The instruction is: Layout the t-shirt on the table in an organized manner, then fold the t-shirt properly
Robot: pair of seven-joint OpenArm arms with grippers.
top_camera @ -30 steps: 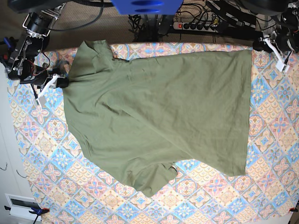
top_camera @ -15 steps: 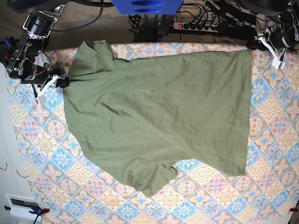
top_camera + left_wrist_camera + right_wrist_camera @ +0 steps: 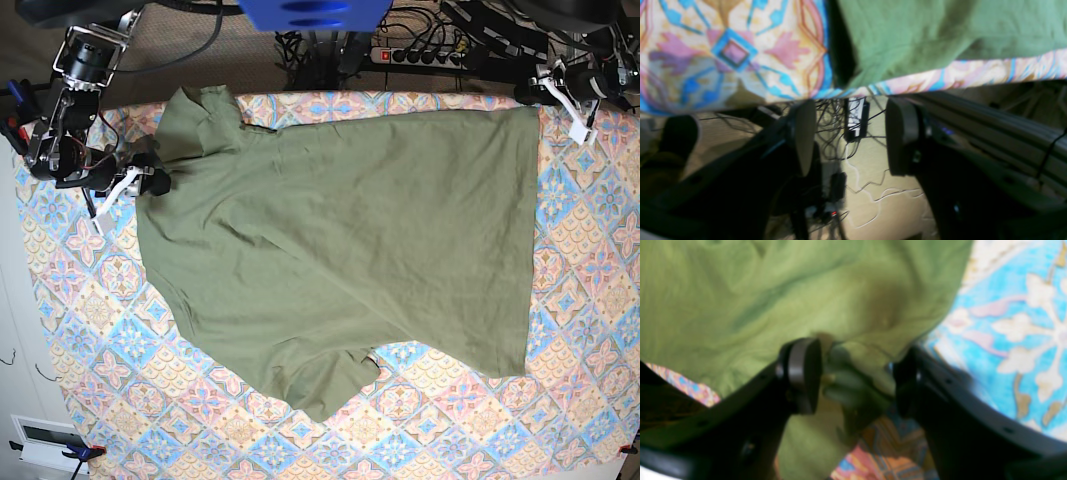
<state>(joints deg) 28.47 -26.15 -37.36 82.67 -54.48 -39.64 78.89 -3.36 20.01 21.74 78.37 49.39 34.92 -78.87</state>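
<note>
In the left wrist view, the left gripper is hanging past the far edge of the tabletop, with its jaws standing apart and nothing between them. Through the gap, a floor with tangled cables is showing. The t-shirt is lying on the patterned cloth above the gripper, and its corner is reaching almost to the tabletop edge. The gripper is not touching the fabric.

In the right wrist view, the right gripper is sitting at the edge of the t-shirt. Its jaws are standing apart, and a bunched fold of green fabric is lying in the gap between them. The picture is blurred, so I cannot tell if a pad is touching the cloth. The tabletop is showing at the right side with blue and cream pattern.

In the base view, the t-shirt is lying spread on the tabletop, with some wrinkles and one sleeve folded under at the near side. The right gripper is at the shirt's left edge, near the collar end. The left gripper is just beside the far right corner of the shirt, apart from it.
</note>
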